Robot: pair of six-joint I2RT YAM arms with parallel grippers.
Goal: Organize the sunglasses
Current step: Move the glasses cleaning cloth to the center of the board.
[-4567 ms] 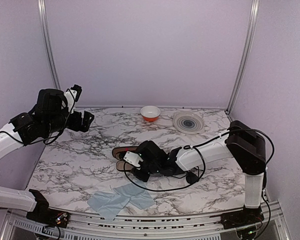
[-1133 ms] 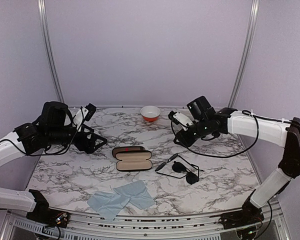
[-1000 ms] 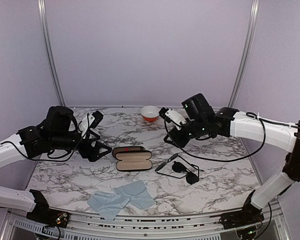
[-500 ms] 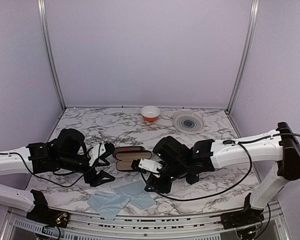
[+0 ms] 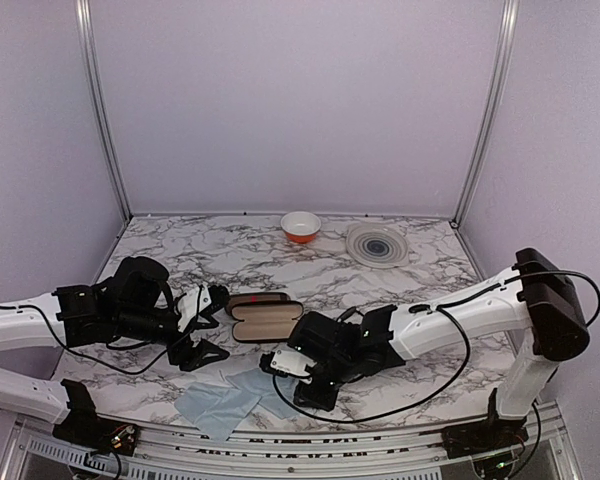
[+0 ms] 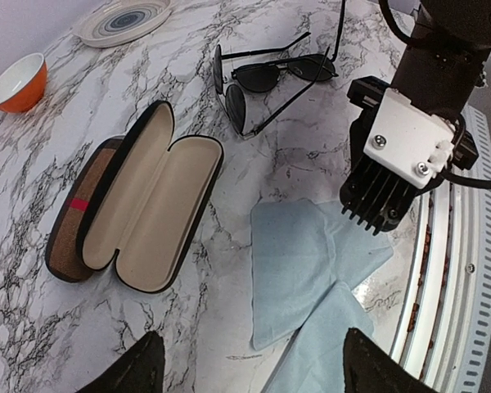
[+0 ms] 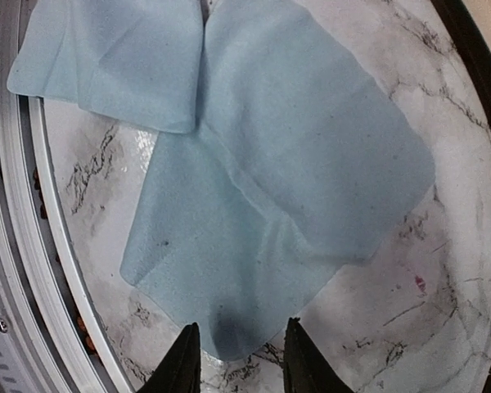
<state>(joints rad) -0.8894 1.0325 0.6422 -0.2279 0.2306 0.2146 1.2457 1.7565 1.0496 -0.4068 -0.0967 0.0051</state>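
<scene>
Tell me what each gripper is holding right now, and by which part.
Nothing is held. The left gripper is open and empty; the right gripper, also open, straddles the edge of the blue cloth without clamping it.

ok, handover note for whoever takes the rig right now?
Left gripper: open, empty, facing the open black case with beige lining.
Right gripper: open, low over a corner of the light blue cloth, nothing gripped.
Thin black wire-frame sunglasses: lying unfolded beyond the case, not held.
Done: case open.
Left: sunglasses into case, likely with the cloth; then close it.
</scene>
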